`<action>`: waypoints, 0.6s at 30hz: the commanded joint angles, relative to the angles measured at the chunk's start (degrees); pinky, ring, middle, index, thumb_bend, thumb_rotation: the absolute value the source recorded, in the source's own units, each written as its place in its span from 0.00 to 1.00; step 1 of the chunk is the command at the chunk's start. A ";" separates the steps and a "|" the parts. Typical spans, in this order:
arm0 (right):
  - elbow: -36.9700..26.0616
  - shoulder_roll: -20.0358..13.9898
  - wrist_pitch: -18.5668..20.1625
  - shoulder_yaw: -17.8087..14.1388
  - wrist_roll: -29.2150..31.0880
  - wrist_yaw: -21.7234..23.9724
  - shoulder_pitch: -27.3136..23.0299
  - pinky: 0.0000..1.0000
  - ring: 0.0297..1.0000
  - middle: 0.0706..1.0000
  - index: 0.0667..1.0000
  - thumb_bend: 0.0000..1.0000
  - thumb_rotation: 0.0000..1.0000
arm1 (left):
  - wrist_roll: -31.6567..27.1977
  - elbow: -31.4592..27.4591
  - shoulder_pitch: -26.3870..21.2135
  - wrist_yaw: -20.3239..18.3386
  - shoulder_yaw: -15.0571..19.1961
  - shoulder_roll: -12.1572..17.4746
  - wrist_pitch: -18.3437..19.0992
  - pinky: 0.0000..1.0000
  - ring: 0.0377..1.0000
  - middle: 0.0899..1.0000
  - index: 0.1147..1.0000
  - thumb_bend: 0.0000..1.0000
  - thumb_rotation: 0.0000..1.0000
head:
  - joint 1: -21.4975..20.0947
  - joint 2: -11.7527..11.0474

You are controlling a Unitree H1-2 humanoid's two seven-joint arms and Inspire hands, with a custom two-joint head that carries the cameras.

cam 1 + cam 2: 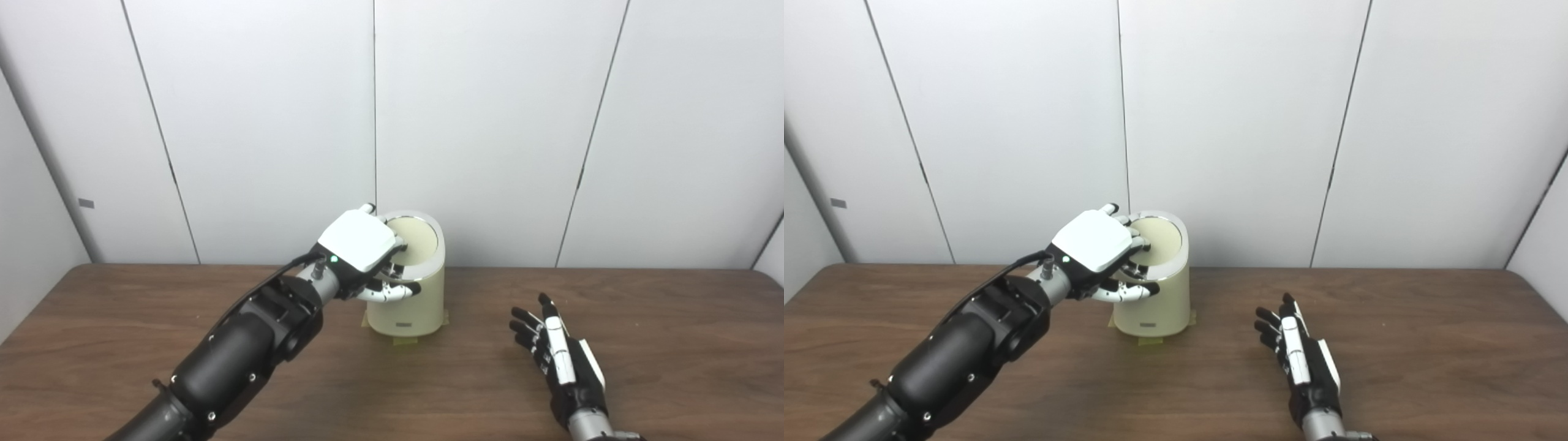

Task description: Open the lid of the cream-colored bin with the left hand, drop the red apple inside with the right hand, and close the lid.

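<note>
Left hand [361, 251] raised, fingers curled; right hand [560, 355] flat, fingers spread.

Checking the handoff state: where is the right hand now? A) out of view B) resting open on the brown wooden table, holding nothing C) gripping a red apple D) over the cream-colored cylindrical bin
B: the right hand lies on the brown wooden table with fingers spread and nothing in it, apart from the cream-colored cylindrical bin, where the left hand sits on the lid.
</note>
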 commanded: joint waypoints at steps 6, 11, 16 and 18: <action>-1.00 0.14 3.28 0.78 -0.47 0.13 0.02 0.83 0.81 0.82 1.00 0.54 0.97 | -1.38 0.02 0.76 -5.29 -0.73 0.76 -1.63 1.00 0.93 0.86 0.80 0.52 1.00 | -0.31 0.30; -1.83 0.11 3.74 0.88 -0.54 0.07 0.36 0.84 0.82 0.82 1.00 0.54 0.97 | -5.76 -6.22 1.18 -6.43 5.01 1.51 0.14 1.00 0.92 0.86 0.83 0.51 1.00 | -0.45 0.48; -1.49 -0.30 3.50 0.82 -0.42 0.23 0.36 0.83 0.82 0.82 1.00 0.56 0.97 | -10.34 -10.20 1.65 -2.98 12.16 1.13 0.09 0.96 0.90 0.85 0.84 0.47 0.96 | -0.45 0.69; -1.72 -0.31 3.53 0.77 -0.20 0.33 0.43 0.83 0.82 0.82 1.00 0.56 0.97 | -11.76 -10.78 2.12 -0.44 14.81 0.31 0.28 0.97 0.90 0.86 0.85 0.46 0.94 | -0.48 0.69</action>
